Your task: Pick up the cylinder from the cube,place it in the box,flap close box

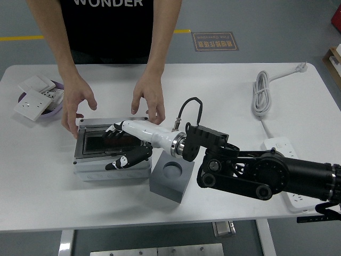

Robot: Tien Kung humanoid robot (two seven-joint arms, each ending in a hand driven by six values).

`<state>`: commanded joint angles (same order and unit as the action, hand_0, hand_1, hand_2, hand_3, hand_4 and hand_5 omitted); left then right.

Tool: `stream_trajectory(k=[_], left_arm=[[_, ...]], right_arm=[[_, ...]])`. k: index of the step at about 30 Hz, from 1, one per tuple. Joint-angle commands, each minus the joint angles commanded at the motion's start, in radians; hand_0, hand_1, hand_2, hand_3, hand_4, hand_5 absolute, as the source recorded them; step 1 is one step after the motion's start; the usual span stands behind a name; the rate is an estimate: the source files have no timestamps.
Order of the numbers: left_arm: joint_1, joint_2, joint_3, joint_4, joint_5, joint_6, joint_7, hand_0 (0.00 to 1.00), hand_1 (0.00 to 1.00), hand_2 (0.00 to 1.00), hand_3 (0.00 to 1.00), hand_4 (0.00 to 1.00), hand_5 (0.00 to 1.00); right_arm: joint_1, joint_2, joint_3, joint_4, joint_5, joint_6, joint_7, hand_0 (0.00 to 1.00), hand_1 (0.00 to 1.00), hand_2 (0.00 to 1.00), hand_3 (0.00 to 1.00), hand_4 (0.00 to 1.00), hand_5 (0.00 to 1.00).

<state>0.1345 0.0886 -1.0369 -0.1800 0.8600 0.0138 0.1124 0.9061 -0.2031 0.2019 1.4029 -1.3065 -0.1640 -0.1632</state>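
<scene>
Right hand [123,145]: fingers spread and relaxed, gripping nothing; it lies flat over the box's flap, palm down, thumb hanging past the front edge. The left hand is not in view.
Tabletop [224,90]: white, and it carries everything named below.
Right arm [250,173]: black, reaching in from the right and passing just behind the cube.
Person: standing at the far side, one hand [75,102] touching the box's far left corner, the other hand [149,99] hovering near its far right edge.
Box [111,152]: grey housing with a dark tinted flap that looks lowered, nearly or fully flat.
Cube [171,176]: grey, just beside the box's right front corner, its round socket empty.
Cylinder [106,143]: inside the box, seen only as a dim reddish patch through the tinted flap; shape too faint to judge.
Risk, latch: a flat palm press may leave the flap resting without catching, since the force sits near one edge.
Risk, slide: a push angled forward could shove the box if the person lets go.
Risk, pinch: the person's fingers lie close to the rear hinge edge.
</scene>
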Motion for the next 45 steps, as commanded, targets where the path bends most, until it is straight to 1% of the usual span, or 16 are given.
stream_trajectory(k=[3,4,7,9,10,11,14,18,21,22,27,28,29,36,40,45], left_arm=[[-0.001,0.002,-0.003,0.000,0.001,0.001,-0.001,0.923,0.852,0.854,0.951,0.002,0.002],[-0.002,0.003,-0.005,0.000,0.003,0.001,-0.001,0.923,0.852,0.854,0.951,0.002,0.002],[-0.003,0.004,-0.006,0.000,0.004,0.002,0.000,0.923,0.852,0.854,0.951,0.002,0.002],[-0.003,0.003,-0.007,0.000,0.004,0.002,0.000,0.923,0.852,0.854,0.951,0.002,0.002],[-0.003,0.002,-0.007,0.000,0.004,0.002,0.000,0.923,0.852,0.854,0.951,0.002,0.002],[-0.002,0.002,-0.007,0.000,0.005,0.002,0.001,0.923,0.852,0.854,0.951,0.002,0.002],[-0.001,-0.002,-0.005,0.000,0.005,0.002,0.003,0.923,0.852,0.854,0.951,0.002,0.002],[0.000,-0.007,-0.005,0.000,0.007,0.002,0.005,0.923,0.852,0.854,0.951,0.002,0.002],[-0.001,-0.010,-0.003,0.000,0.006,0.002,0.005,0.923,0.852,0.854,0.951,0.002,0.002],[-0.002,-0.011,-0.002,0.000,0.006,0.002,0.005,0.923,0.852,0.854,0.951,0.002,0.002],[-0.004,-0.016,-0.004,0.000,0.006,0.003,0.007,0.923,0.852,0.854,0.951,0.002,0.002],[-0.004,-0.017,-0.005,0.000,0.006,0.003,0.007,0.923,0.852,0.854,0.951,0.002,0.002],[-0.005,-0.019,-0.007,0.000,0.007,0.004,0.008,0.923,0.852,0.854,0.951,0.002,0.002],[-0.010,-0.029,-0.009,0.000,0.011,0.002,0.013,0.923,0.852,0.854,0.951,0.002,0.002],[-0.010,-0.031,-0.009,0.000,0.011,0.002,0.014,0.923,0.852,0.854,0.951,0.002,0.002],[-0.010,-0.031,-0.010,0.000,0.013,0.002,0.015,0.923,0.852,0.854,0.951,0.002,0.002]], right_arm=[[0.005,-0.009,0.001,0.007,0.002,0.000,-0.001,0.831,0.747,0.777,0.779,0.805,0.538],[0.005,-0.012,0.005,0.006,0.002,0.001,-0.002,0.833,0.749,0.778,0.784,0.715,0.597],[0.002,-0.022,0.028,0.000,0.001,-0.002,-0.002,0.833,0.749,0.778,0.784,0.715,0.597],[-0.009,-0.035,0.069,-0.001,-0.007,-0.004,-0.002,0.833,0.749,0.778,0.784,0.715,0.597],[-0.016,-0.041,0.088,0.000,-0.011,-0.006,-0.001,0.834,0.749,0.779,0.774,0.641,0.619],[-0.026,-0.047,0.108,0.001,-0.017,-0.008,-0.001,0.834,0.749,0.779,0.774,0.641,0.619],[-0.070,-0.066,0.188,0.007,-0.043,-0.021,0.003,0.834,0.749,0.779,0.774,0.641,0.619],[-0.144,-0.077,0.306,0.010,-0.090,-0.035,0.023,0.836,0.747,0.780,0.770,0.621,0.611],[-0.202,-0.076,0.393,0.009,-0.119,-0.041,0.040,0.836,0.747,0.780,0.770,0.621,0.611],[-0.222,-0.075,0.425,0.007,-0.128,-0.043,0.044,0.832,0.743,0.775,0.756,0.640,0.585],[-0.314,-0.069,0.570,-0.006,-0.155,-0.045,0.069,0.832,0.743,0.775,0.756,0.640,0.585],[-0.325,-0.069,0.589,-0.008,-0.155,-0.045,0.074,0.818,0.733,0.768,0.723,0.651,0.574],[-0.339,-0.069,0.615,-0.010,-0.153,-0.044,0.081,0.818,0.733,0.768,0.723,0.651,0.574],[-0.454,-0.080,0.780,-0.026,-0.128,-0.026,0.143,0.811,0.729,0.760,0.709,0.665,0.560],[-0.505,-0.089,0.838,-0.031,-0.106,-0.012,0.169,0.807,0.724,0.755,0.704,0.682,0.548],[-0.566,-0.094,0.884,-0.031,-0.075,0.027,0.205,0.807,0.724,0.755,0.704,0.682,0.548]])
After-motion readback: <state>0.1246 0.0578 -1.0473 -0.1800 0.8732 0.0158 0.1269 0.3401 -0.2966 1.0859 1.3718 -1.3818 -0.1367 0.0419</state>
